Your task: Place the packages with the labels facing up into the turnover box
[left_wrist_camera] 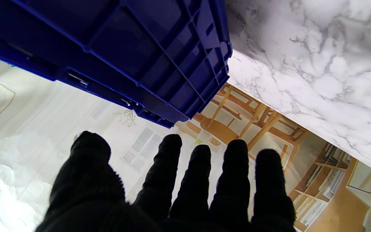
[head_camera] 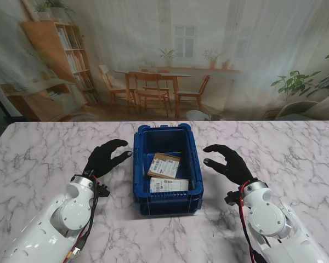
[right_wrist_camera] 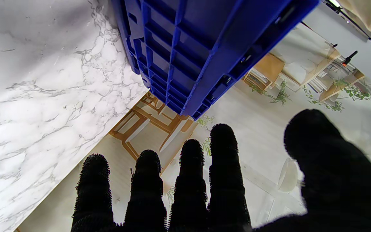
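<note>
The blue box (head_camera: pixel 168 167) is sitting in the middle of the marble surface (head_camera: pixel 38 153), and two packages are lying inside it: a brown one (head_camera: pixel 164 164) toward the middle and a white one (head_camera: pixel 169 185) against the near wall, both showing pale labels on top. The left hand (head_camera: pixel 105 157) is hovering just left of the box and the right hand (head_camera: pixel 228 163) just right of it, each released, fingers spread and grasping nothing. No further package is showing on the surface in the stand view, so the sorting is looking close to finished, though that is only a judgement. The risk now is lying in how near the hands are to the box walls: in the wrist views the left fingers (left_wrist_camera: pixel 169 167) and the right fingers (right_wrist_camera: pixel 190 174) are pointing past the ribbed sides with little room to spare. A sideways swing is likely to knock the box, sliding it or jolting the packages so one tips onto its edge or flips label-down. Reaching in to adjust them is also risking dragging the brown package over the white one.
</note>
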Motion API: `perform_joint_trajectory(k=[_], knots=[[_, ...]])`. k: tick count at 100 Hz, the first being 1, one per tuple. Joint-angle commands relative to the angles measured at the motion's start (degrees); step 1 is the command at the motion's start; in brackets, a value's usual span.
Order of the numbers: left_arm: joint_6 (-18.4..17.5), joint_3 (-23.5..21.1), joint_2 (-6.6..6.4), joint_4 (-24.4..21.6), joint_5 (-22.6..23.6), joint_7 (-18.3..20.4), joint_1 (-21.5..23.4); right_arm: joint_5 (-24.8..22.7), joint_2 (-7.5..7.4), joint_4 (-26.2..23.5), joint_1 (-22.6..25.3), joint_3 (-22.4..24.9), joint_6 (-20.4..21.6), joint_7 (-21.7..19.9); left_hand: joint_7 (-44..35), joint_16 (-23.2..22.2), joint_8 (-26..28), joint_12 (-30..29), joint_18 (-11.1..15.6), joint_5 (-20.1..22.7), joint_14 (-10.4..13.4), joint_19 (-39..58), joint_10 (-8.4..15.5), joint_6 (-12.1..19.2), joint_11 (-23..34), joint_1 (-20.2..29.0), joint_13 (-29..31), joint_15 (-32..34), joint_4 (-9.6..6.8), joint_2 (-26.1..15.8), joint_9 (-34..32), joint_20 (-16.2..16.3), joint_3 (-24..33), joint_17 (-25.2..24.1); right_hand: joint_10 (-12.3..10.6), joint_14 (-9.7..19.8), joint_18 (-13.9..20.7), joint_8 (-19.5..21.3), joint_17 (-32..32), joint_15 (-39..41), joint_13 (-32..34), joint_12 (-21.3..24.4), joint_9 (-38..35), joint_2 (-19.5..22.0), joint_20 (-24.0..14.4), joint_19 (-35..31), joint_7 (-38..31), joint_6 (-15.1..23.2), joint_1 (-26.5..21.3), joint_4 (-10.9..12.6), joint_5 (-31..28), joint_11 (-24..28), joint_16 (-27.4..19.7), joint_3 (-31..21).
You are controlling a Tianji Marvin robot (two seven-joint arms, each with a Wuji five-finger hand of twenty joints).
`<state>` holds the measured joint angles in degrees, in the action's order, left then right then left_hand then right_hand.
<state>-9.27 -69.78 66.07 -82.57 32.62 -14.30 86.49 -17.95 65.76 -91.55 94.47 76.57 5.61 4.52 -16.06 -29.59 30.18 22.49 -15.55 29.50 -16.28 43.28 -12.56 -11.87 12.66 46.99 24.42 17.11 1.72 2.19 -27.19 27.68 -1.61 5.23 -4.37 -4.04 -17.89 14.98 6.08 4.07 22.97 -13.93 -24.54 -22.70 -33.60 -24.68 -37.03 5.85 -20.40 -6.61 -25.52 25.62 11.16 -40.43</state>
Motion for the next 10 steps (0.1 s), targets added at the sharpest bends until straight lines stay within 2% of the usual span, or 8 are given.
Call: perform_joint_trajectory(k=[1,10], knots=[[-0.4,-0.1,-0.09,0.2,0.0,0.5,0.0,0.3,0.18,0.0,0.1,-0.2,-0.3,0.0,1.3,-0.6,-0.3,0.8,-1.0,-0.5,0.2,-0.6,1.0,-0.6,0.8,0.9,-0.7,-0.2,-1.2,-2.7,-1.2,0.0,0.0,-1.0,-1.9,2.4,0.3,0.2,-0.5,0.8,1.2,-0.6,-1.0,-0.4,0.6,-0.5,0.6,2.4,1.0,0.8,-1.5,-1.3,-0.9,-1.0],[-0.8,0.0,-0.18,0.3,0.1,0.7,-0.2,0.7,0.22,-0.1,0.2,-0.3,-0.4,0.0,1.5,-0.7,-0.3,0.9,-1.1,-0.7,0.3,-0.7,1.1,-0.5,0.8,0.8,-0.7,-0.2,-1.2,-2.7,-1.1,0.1,0.0,-1.0,-1.8,2.3,0.3,0.2,-0.5,0.8,1.2,-0.6,-1.0,-0.5,0.8,-0.7,0.6,2.4,0.9,0.8,-1.6,-1.4,-0.9,-1.0]])
